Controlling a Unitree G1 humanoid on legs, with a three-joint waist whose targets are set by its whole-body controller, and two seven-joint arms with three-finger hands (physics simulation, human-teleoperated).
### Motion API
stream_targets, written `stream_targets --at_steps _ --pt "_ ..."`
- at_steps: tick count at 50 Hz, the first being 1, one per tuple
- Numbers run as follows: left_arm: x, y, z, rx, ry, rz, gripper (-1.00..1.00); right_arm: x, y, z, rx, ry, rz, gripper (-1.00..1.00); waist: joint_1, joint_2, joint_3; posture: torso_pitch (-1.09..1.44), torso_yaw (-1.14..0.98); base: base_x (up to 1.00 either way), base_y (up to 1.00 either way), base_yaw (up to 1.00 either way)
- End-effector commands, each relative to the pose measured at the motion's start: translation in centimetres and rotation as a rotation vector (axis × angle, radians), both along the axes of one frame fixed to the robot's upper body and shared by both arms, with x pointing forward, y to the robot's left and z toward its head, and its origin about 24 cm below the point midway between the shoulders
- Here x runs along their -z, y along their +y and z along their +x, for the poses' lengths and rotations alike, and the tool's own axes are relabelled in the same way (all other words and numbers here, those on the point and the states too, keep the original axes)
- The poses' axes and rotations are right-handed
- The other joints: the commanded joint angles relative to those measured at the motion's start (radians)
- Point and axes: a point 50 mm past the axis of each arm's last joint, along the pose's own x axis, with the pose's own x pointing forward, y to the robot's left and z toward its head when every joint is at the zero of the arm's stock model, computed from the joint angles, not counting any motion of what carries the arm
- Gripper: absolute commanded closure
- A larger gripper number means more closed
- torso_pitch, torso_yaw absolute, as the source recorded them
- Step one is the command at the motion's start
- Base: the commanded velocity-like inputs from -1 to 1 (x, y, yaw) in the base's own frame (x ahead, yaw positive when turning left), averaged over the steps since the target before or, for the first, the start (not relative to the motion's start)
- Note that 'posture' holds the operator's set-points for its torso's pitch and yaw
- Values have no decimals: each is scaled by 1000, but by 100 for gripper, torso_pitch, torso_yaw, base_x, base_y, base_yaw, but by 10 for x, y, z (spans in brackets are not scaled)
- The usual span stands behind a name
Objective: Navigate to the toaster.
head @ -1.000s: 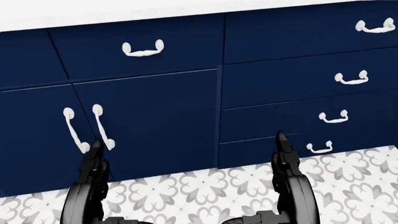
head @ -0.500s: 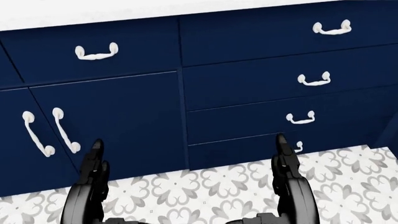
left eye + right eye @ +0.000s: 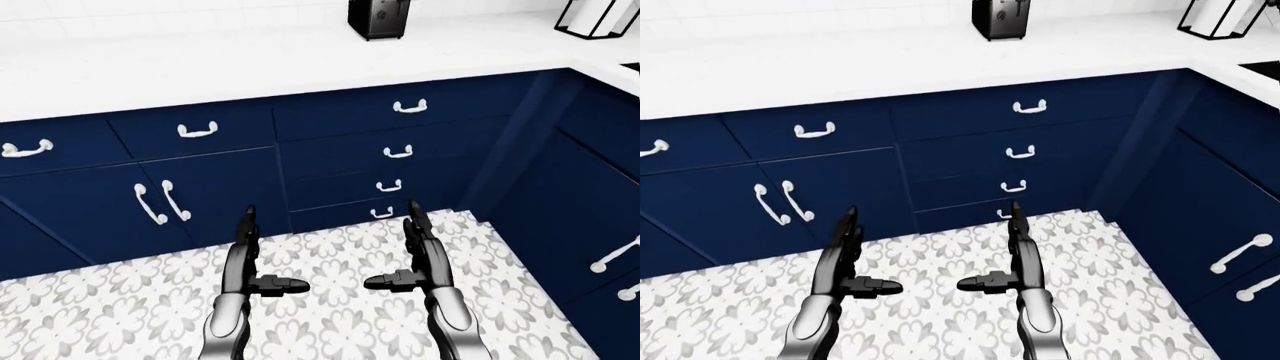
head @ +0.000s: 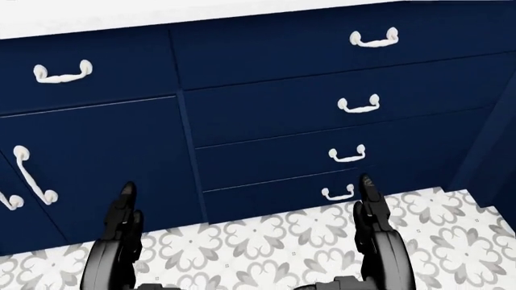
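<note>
The toaster (image 3: 377,18) is standing on the white surface (image 3: 200,67), well beyond both hands and a little toward the right hand's side, at the top of the left-eye view. The left hand (image 3: 244,247) and right hand (image 3: 418,241) are reaching out level over the patterned floor (image 3: 330,247), fingers straight and held together, thumbs pointing inward, gripping nothing. Just past the fingertips, navy cabinets are rising: paired door handles (image 3: 160,202) beyond the left hand, a drawer stack (image 3: 395,150) beyond the right. A second cabinet run (image 3: 590,217) is closing in on the right hand's outer side. Walking straight ahead is risking the outstretched fingertips striking the drawer fronts; drifting right is risking that corner catching the right arm.
</note>
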Motion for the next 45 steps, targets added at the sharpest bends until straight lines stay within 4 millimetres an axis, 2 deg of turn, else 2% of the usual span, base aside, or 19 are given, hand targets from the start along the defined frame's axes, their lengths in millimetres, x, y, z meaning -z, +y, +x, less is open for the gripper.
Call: stream_targets --at_steps 1,4,5,6,7,8,11,16,17,18,20,28,33,35,37,38,40,42,45 --pt "-16 0 5 -1 -87 4 -100 -17 3 6 -15 -92 1 -100 2 -1 -13 0 0 0 -33 0" --pt "-16 1 5 -1 -87 5 -100 -18 3 6 -15 -92 1 -100 4 37 -14 0 0 0 -34 0" --pt "-16 1 5 -1 -87 4 -100 -17 3 6 -15 -92 1 -100 5 61 -20 0 0 0 -34 0" --pt "-16 1 5 -1 -87 4 -100 -17 2 6 -15 -92 1 -100 2 60 -29 0 0 0 -33 0" --pt "-16 1 5 -1 -88 4 -100 -17 3 6 -15 -92 1 -100 15 35 -21 0 0 0 -34 0" --pt "-16 1 5 -1 -88 5 -100 -17 3 6 -15 -92 1 -100 7 47 -19 0 0 0 -34 0" --pt "-16 1 5 -1 -88 4 -100 -17 3 6 -15 -92 1 -100 8 41 -34 0 0 0 -34 0" --pt "-16 1 5 -1 -87 5 -100 -17 3 6 -16 -93 4 -100 12 -24 -25 0 0 0 -34 0" --pt "-16 1 5 -1 -87 4 -100 -17 3 6 -16 -93 6 -100 11 -52 -31 0 0 0 -30 0" --pt "-16 1 5 -2 -87 4 -100 -17 3 5 -16 -93 6 -100 6 -104 -45 0 0 0 -28 0" --pt "-16 1 5 -1 -88 5 -100 -18 3 5 -16 -93 7 -100 -2 -75 -34 0 0 0 -25 0" --pt "-16 1 5 -2 -87 4 -100 -18 3 5 -15 -97 8 -100 -2 -14 -18 0 0 0 -23 0" --pt "-16 0 5 -1 -87 5 -100 -18 3 5 -15 -96 8 -100 1 -1 -26 0 0 0 -10 0" --pt "-16 0 5 -1 -87 5 -100 -17 3 5 -15 -96 9 -100 0 22 -25 0 0 0 -10 0" --pt "-16 0 5 -1 -87 5 -100 -18 3 5 -15 -96 8 -100 1 72 -36 0 0 0 -14 0" --pt "-16 0 5 -1 -87 5 -100 -17 3 6 -15 -95 8 -100 10 32 -27 0 0 0 -16 0" --pt "-16 0 5 -1 -87 5 -100 -17 3 6 -15 -95 8 -100 5 44 -27 0 0 0 -16 0" --pt "-16 0 5 -1 -87 5 -100 -18 3 6 -15 -95 8 -100 6 39 -36 0 0 0 -17 0" --pt "-16 0 5 -1 -87 5 -100 -17 3 6 -14 -95 7 -100 7 24 -29 0 0 0 -23 0"
